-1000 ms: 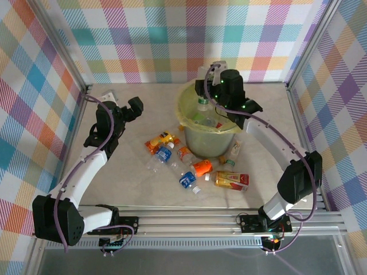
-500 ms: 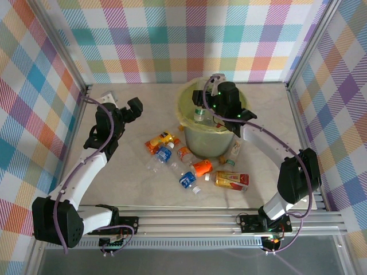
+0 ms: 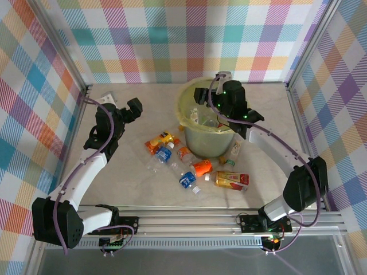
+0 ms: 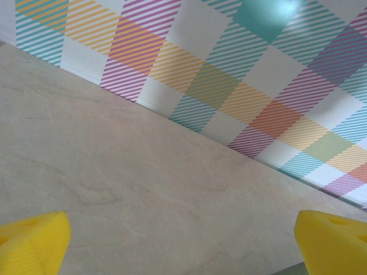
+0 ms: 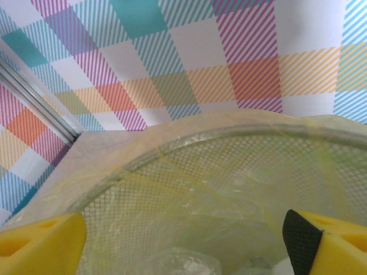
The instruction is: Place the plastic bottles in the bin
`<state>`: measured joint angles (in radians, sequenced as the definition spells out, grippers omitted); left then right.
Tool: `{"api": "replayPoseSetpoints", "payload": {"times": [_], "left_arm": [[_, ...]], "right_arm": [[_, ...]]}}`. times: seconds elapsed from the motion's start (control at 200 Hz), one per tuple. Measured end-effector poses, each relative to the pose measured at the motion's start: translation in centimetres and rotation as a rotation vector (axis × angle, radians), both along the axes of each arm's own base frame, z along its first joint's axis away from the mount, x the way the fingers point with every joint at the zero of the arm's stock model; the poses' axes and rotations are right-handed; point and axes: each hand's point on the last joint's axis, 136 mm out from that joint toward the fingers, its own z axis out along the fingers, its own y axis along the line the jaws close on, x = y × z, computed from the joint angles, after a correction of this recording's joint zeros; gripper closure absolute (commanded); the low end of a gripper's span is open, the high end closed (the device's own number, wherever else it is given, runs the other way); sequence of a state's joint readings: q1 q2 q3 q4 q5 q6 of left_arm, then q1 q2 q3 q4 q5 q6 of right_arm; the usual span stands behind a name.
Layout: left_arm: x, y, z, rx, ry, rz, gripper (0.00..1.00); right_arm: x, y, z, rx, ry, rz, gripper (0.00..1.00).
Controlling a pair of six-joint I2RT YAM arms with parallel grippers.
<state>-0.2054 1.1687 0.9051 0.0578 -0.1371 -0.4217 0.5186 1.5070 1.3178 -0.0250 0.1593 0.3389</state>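
lying flat, the red-labelled bottle [image 3: 231, 180] runs left-right near the upright bin [image 3: 203, 143].

High rear overview — wrist cameras close, facing checked wall [image 4: 229, 86]

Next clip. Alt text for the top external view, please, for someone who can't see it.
The right claw hangs open over the lined pale-green bin. Several plastic bottles lie scattered on the table in front of the bin and a few sit inside it, while the left claw hovers open and empty off to the left.
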Motion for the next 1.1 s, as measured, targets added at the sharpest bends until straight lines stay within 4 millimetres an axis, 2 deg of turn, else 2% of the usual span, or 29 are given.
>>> {"api": "replayPoseSetpoints", "payload": {"times": [0.1, 0.21, 0.345, 0.45, 0.565, 0.795, 0.93, 1.1], "left_arm": [[-0.1, -0.1, -0.1, 0.0, 0.005, -0.005, 0.0], [-0.4, -0.6, -0.4, 0.001, 0.022, -0.039, 0.0], [-0.9, -2.0, -1.3, 0.018, 0.059, -0.129, 0.0], [-1.5, -3.1, -2.6, 0.045, 0.112, -0.204, 0.0], [-1.9, -4.6, -5.1, 0.095, 0.205, -0.278, 0.0], [-2.7, -8.3, -11.0, 0.227, 0.425, -0.425, 0.0], [-2.9, -10.2, -13.9, 0.321, 0.524, -0.494, 0.0], [-2.5, -11.3, -16.3, 0.402, 0.605, -0.526, 0.0]], "right_arm": [[-0.5, -0.6, 0.5, -0.021, 0.018, -0.014, 0.0], [-1.4, -1.5, 1.4, -0.035, 0.035, -0.033, 0.0], [-3.7, -3.4, 2.7, -0.037, 0.064, -0.071, 0.0], [-5.8, -5.5, 3.7, -0.03, 0.084, -0.123, 0.0], [-8.3, -8.3, 4.6, -0.018, 0.094, -0.204, 0.0], [-12.5, -13.0, 3.2, -0.033, 0.147, -0.346, 0.0], [-13.7, -14.4, 1.8, -0.051, 0.175, -0.392, 0.0], [-14.2, -15.2, 0.9, -0.067, 0.188, -0.425, 0.0]]}}
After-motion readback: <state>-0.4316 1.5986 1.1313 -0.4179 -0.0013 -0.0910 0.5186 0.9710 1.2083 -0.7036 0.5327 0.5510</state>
